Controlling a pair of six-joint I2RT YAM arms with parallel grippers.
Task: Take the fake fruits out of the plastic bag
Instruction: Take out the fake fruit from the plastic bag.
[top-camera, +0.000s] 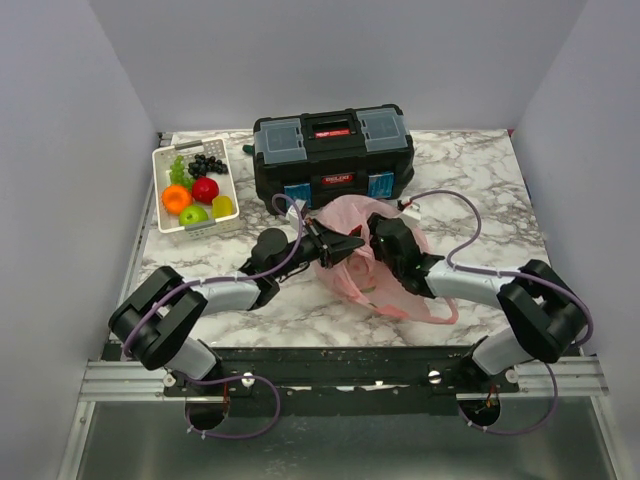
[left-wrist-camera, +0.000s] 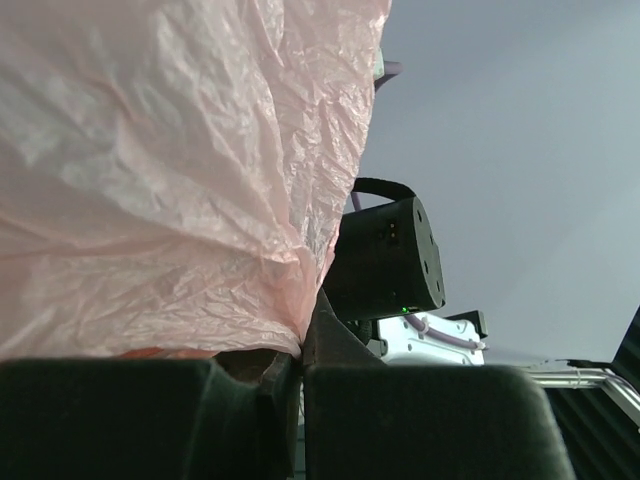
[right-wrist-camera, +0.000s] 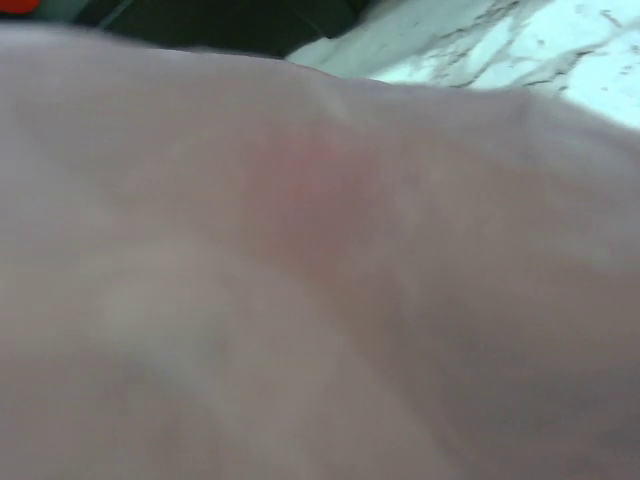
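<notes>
2 arms meet at the pink plastic bag (top-camera: 388, 292), while 6 fake fruits (top-camera: 193, 213) lie in the white basket (top-camera: 157, 190).

The bag sits crumpled mid-table on the marble table (top-camera: 480, 180), just in front of the black toolbox (top-camera: 332, 150). The left gripper (top-camera: 350, 243) is at the bag's left edge, its fingers (left-wrist-camera: 420, 420) pressed together on a fold of the film. The right gripper (top-camera: 385, 232) reaches into the bag's top. Its wrist view shows only blurred pink film, so I cannot tell how its jaws stand. In the basket at the far left, well apart from the bag, are an orange (top-camera: 176, 198), red apple (top-camera: 205, 189), green apple, lemon (top-camera: 222, 206) and dark grapes (top-camera: 208, 163), beside a light green bunch (top-camera: 178, 172).
</notes>
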